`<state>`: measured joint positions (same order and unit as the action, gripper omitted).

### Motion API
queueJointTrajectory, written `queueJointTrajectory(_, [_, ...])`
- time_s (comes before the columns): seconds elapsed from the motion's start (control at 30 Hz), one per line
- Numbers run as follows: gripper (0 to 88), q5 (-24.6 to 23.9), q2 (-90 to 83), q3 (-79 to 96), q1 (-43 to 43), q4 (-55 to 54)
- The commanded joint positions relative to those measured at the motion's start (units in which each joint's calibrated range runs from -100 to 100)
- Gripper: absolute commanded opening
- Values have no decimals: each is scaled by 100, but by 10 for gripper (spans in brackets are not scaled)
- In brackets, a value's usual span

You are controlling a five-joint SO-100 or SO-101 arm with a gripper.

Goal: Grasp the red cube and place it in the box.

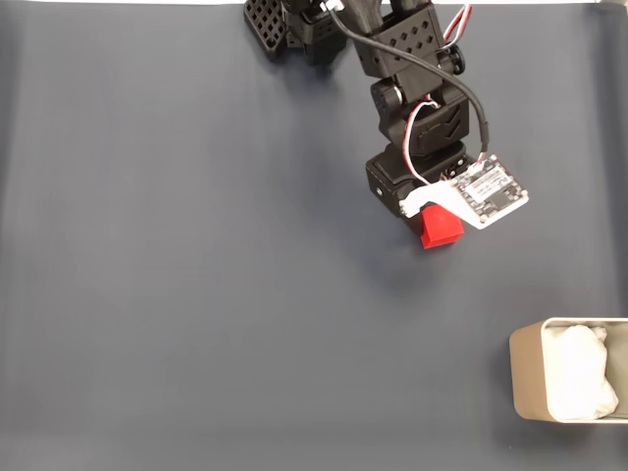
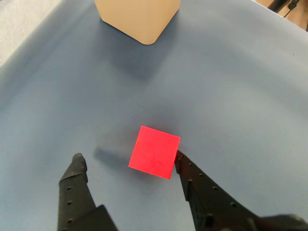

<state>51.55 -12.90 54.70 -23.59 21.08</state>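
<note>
The red cube (image 2: 154,151) lies flat on the dark blue-grey mat, between the black fingers of my gripper (image 2: 127,159). The gripper is open. In the wrist view the cube's right edge touches the right finger (image 2: 192,178), while a wide gap separates it from the left finger (image 2: 76,168). In the fixed view the cube (image 1: 441,231) peeks out below the arm's wrist and camera board (image 1: 486,193), which hide the fingers. The beige box (image 1: 523,378) with white lining sits at the lower right edge of the fixed view, and its rounded corner (image 2: 139,19) shows at the top of the wrist view.
The arm's black base (image 1: 294,25) stands at the top centre of the fixed view. The mat (image 1: 196,294) spreads wide to the left and below. A lighter surface (image 2: 19,24) borders the mat at the wrist view's upper left.
</note>
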Motion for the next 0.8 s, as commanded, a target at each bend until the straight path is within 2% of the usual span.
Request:
queueJointTrajectory(0.0, [412,-54,-210,-352,-84,-239])
queueJointTrajectory(0.77, [414,-39,-106,-361,-297,-543])
